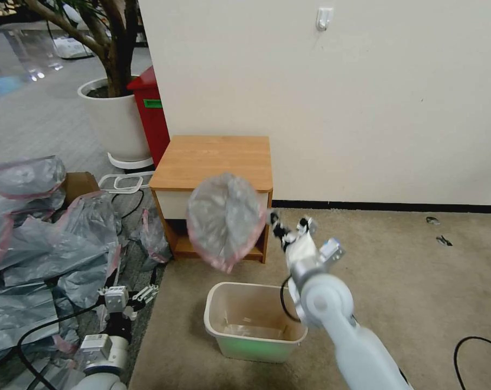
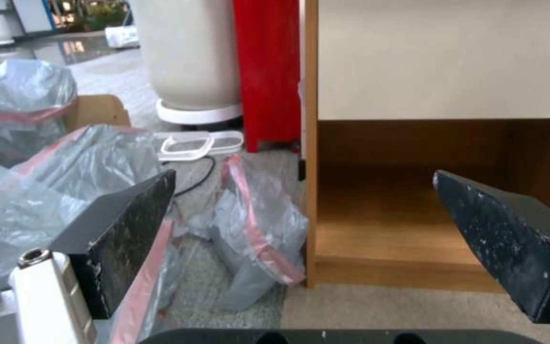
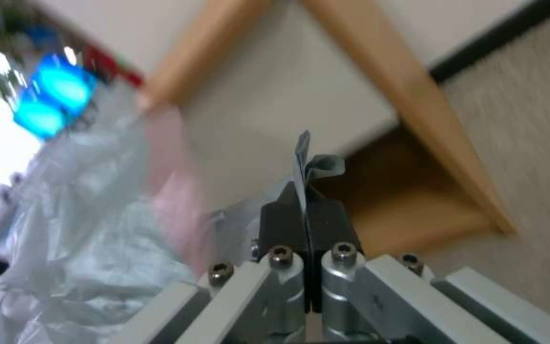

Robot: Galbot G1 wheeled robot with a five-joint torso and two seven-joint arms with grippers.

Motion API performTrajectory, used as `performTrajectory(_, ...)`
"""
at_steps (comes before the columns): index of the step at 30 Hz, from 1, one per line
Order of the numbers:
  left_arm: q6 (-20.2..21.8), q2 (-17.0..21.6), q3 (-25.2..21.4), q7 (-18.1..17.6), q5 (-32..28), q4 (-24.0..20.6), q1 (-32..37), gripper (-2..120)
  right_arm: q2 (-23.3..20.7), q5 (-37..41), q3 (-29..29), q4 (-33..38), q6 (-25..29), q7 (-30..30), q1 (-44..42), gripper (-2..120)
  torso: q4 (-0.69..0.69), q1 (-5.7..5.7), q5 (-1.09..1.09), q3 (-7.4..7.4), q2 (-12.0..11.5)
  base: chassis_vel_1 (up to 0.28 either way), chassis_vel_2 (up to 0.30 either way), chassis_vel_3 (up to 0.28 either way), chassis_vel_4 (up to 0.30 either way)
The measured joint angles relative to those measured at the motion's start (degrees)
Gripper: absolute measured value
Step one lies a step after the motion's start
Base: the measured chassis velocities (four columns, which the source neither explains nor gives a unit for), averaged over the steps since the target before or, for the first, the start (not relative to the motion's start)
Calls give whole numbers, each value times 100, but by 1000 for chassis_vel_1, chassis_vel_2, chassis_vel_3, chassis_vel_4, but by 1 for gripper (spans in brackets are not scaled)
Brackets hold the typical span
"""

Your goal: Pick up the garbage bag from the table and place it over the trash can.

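At frame centre in the head view, our right gripper (image 1: 289, 226) pinches the bag (image 1: 225, 220) by a fold at its edge. The bag hangs ballooned in the air before the table (image 1: 213, 160), above and behind the can (image 1: 252, 322). Our left gripper (image 1: 130, 298) waits at lower left, fingers spread, beside the bag heap (image 1: 45, 244). For this step we judge that the mouth should be brought low over the can's rim, opening downward. One pinch point may let it twist, so we should move slowly.
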Motion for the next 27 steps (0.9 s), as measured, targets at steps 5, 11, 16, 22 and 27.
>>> performTrajectory(5, -38, -10, -25, -1, -15, 27, 15, 100, -353, -378, -184, 298, -295, 3, -686, 0, -1, 0, 1, 0, 0, 0, 0, 0, 0)
performTrajectory(11, -50, -33, -2, -8, -13, 56, 9, 100, -499, -854, -396, 283, -312, -34, -1216, 0, -1, 0, 0, 0, 0, 0, 0, 0, 0)
performTrajectory(16, -50, -46, 17, -9, 1, 12, 11, 100, -446, -1026, -462, 217, -252, -49, -1320, 0, 0, 0, 1, 0, 0, 0, 0, 0, 0)
performTrajectory(22, -72, -21, 39, -9, 29, -2, 46, 100, -344, -1215, -526, 270, -185, 17, -1454, 0, 0, 0, 1, 0, 0, 0, 0, 0, 0)
performTrajectory(27, -72, -7, 116, -10, 96, -23, 52, 100, -288, -1351, -510, 332, -225, 134, -1493, 7, 0, 0, 0, 1, 0, 0, 0, 0, 0)
